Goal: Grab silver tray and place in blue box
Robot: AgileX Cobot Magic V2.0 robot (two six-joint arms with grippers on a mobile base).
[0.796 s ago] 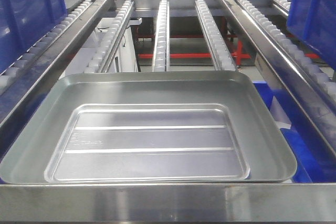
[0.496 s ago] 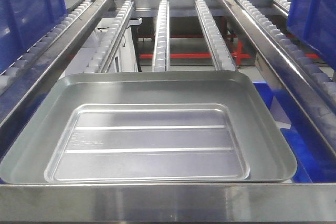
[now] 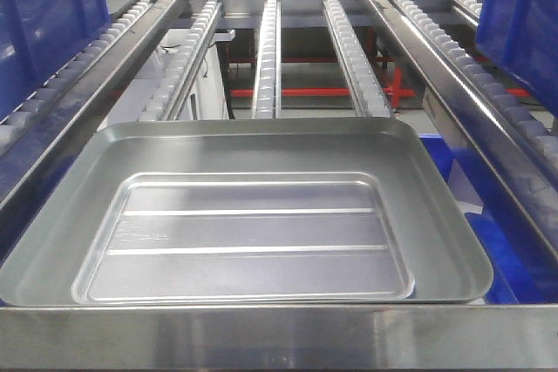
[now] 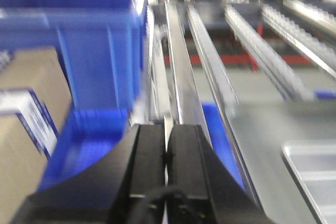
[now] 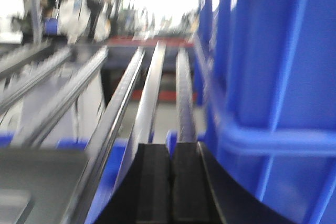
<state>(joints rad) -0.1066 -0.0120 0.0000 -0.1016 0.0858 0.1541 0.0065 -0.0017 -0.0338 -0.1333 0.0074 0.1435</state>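
**A:** Front view first. Which step is this?

**B:** The reach, I'd judge; nothing is grasped. The silver tray (image 3: 248,215) lies flat over the roller rails (image 3: 266,50), just behind the steel front bar (image 3: 279,337). No gripper shows here, so I can't place the tray against any jaws. A blue box (image 3: 39,28) stands at the left and a second blue box (image 3: 523,23) at the right. Which one is the target, I can't tell.

**A:** Left wrist view?

**B:** Blurred. The left gripper (image 4: 167,153) has its jaws pressed together on nothing and points level along the rails. The tray's rim is ahead and to the right of the jaws, apart from them. The blue box is ahead to their left, with a cardboard carton (image 4: 26,119) further left.

**A:** Right wrist?

**B:** Also blurred. The right gripper (image 5: 171,182) is likewise closed and empty, aimed forward. The tray's corner sits low to the left of its jaws, and the second blue box is close on their right.

**A:** Next move?

**B:** Both pairs of jaws need to part, then swing inward to the tray's opposite rims before any lift.
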